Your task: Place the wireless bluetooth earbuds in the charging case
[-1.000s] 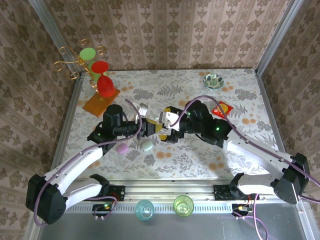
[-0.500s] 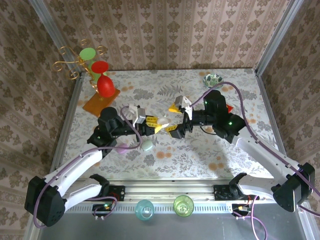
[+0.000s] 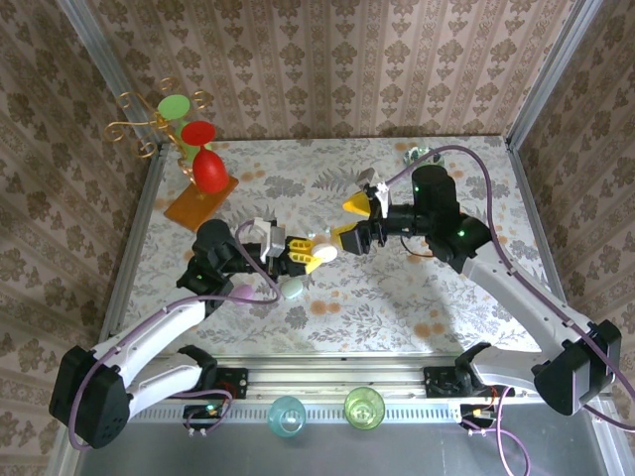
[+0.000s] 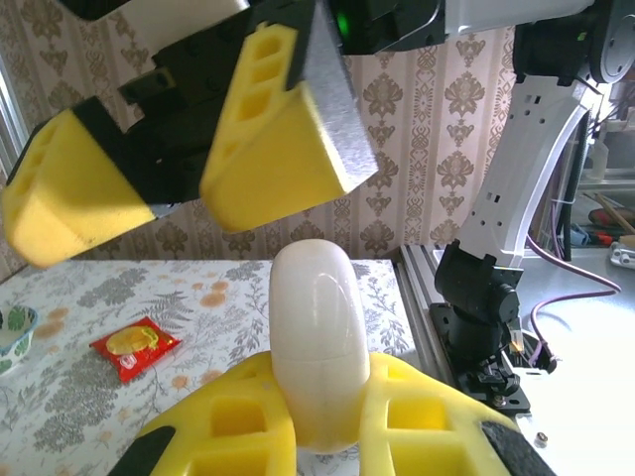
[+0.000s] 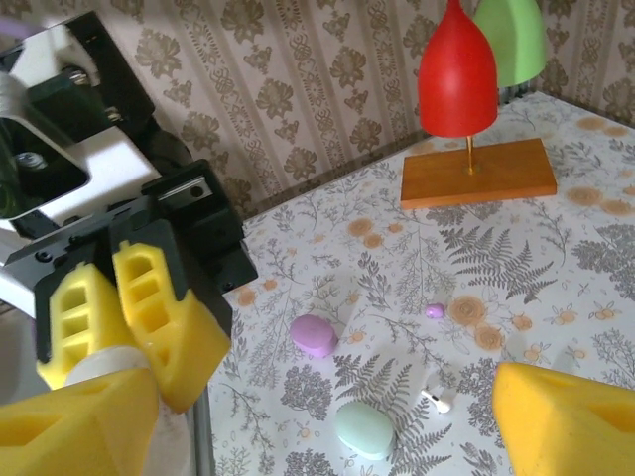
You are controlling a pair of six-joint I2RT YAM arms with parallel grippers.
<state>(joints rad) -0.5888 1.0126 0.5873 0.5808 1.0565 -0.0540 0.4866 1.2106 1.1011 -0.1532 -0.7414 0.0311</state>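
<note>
L claw (image 3: 314,248) reaches fwd, pinching white case (image 4: 313,337) aloft; R claw (image 3: 349,222) angled inward, spread wide, facing it

Red cone (image 5: 456,74) stood on a wooden base (image 5: 476,174), green cone (image 5: 511,38) behind it, far-left on the floral surface (image 3: 397,307). Red packet (image 4: 134,345) lay near a small bowl (image 4: 12,332).

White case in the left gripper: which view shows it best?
Left wrist: the white case sits large, centre frame, pinched in the left gripper. Top external shows a small blob at the fingertips; right wrist a sliver beside yellow fingers.
</note>
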